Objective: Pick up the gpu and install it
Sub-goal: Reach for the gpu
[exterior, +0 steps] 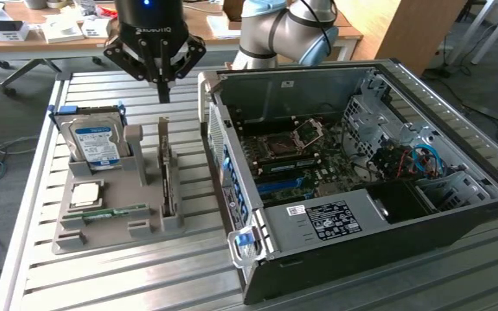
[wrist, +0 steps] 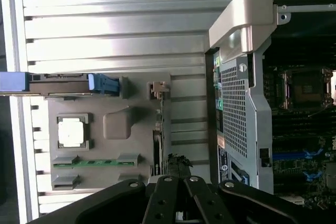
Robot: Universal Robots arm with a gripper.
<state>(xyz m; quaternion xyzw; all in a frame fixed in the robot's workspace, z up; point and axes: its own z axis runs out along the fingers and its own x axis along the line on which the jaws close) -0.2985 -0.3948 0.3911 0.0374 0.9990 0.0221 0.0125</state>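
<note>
black fingers [exterior: 164,91] pressed fully together, holding nothing, poised above the gpu [exterior: 166,165] standing in its tray [exterior: 102,228].

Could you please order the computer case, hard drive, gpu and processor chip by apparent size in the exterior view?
1. computer case
2. hard drive and gpu: unsure, the gpu stands edge-on
3. processor chip

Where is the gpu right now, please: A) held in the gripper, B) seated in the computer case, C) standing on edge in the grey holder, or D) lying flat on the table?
C: the gpu stands on edge in the grey holder, the shut gripper above it.
</note>
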